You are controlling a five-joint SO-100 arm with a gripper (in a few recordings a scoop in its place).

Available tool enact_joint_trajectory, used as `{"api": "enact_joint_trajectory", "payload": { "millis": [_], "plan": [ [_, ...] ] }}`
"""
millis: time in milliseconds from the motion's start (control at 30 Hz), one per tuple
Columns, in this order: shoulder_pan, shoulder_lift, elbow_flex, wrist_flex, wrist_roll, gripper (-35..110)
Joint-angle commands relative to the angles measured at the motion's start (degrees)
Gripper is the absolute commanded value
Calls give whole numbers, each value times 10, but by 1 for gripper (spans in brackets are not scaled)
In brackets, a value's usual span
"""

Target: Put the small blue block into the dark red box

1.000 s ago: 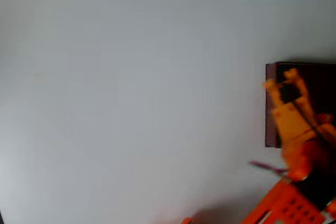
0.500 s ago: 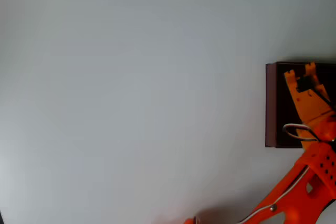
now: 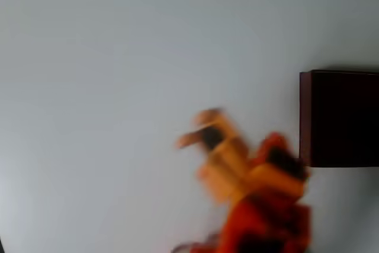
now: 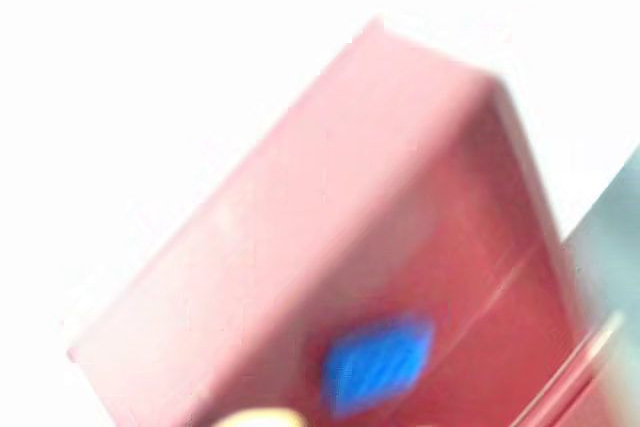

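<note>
I see the small blue block [image 4: 378,362] lying inside the dark red box [image 3: 340,119]; my jaws look spread and empty, left of it over the counter [image 3: 118,87].

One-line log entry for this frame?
small blue block: inside dark red box | gripper: over table left of box, blurred, jaws unclear

Overhead view: soft, even light on the pale surface [image 3: 118,87], dimmer toward the bottom corners. The gripper [image 3: 201,131] is smeared by motion blur. Wrist view: overexposed, washed-out white, with the box [image 4: 380,217] and block [image 4: 378,365] blurred, the box pinkish and the block bright blue.
</note>
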State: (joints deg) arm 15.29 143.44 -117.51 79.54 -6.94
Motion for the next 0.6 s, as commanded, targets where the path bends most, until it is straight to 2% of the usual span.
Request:
{"api": "enact_joint_trajectory", "payload": {
  "millis": [0, 133, 267, 467, 567],
  "plan": [
    [-151, 165, -85, 7, -19, 0],
    [-294, 288, -189, 4, -64, 0],
    [-398, 348, -261, 7, -56, 0],
    [-478, 490, -403, 17, -33, 0],
    [-518, 503, -433, 29, -30, 0]
  ]
}}
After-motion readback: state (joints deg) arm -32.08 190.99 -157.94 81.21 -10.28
